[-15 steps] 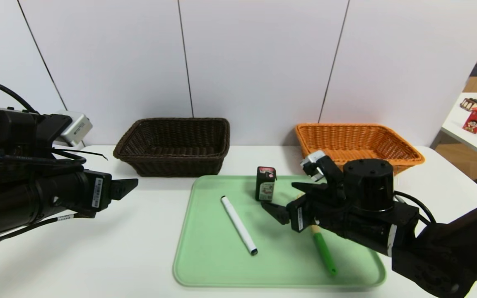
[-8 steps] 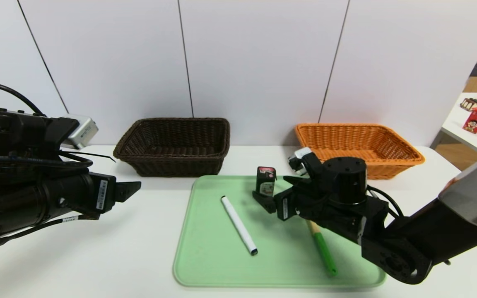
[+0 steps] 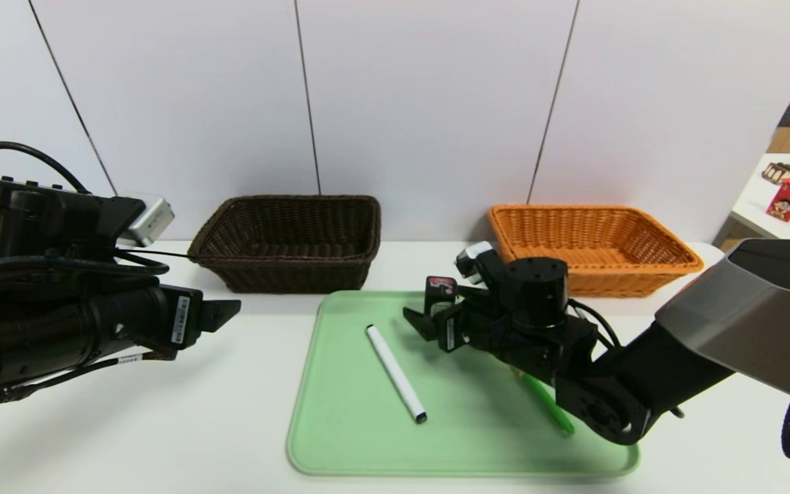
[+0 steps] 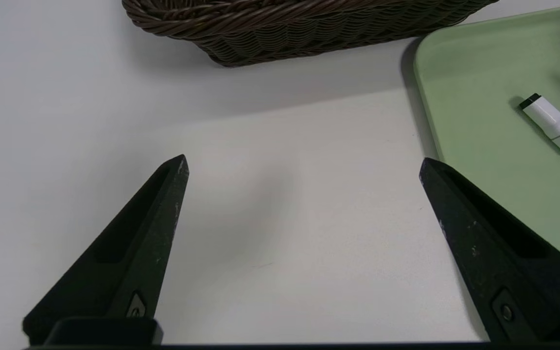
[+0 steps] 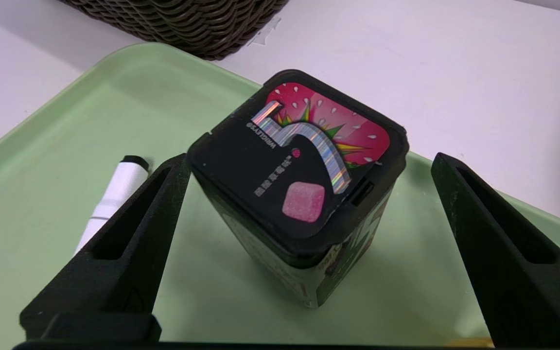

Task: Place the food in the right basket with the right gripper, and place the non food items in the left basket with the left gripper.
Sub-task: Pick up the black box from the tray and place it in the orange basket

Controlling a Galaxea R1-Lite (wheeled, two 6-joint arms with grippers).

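Note:
The food, a black carton [image 3: 440, 285] with a red top, stands upright at the back of the green tray [image 3: 340, 439]. My right gripper [image 3: 428, 310] is open, and its fingers flank the carton [image 5: 294, 184] on both sides; one finger is very near it and the other stands apart. The white marker [image 3: 395, 372] lies on the tray to the carton's left. Only the spoon's green handle [image 3: 549, 405] shows, beneath my right arm. My left gripper [image 3: 230, 309] hangs open over bare table left of the tray. At the back are the dark left basket [image 3: 285, 243] and the orange right basket [image 3: 594, 240].
The tray's left edge [image 4: 426, 112] and the marker's capped end [image 4: 547, 119] lie just right of my left gripper [image 4: 302, 161]. The dark basket's wall [image 4: 285, 29] is ahead of it. A side table [image 3: 779, 219] with packets stands at far right.
My right gripper has moved left and toward the back over the tray, from over the spoon to around the carton. The left gripper has crept slightly right.

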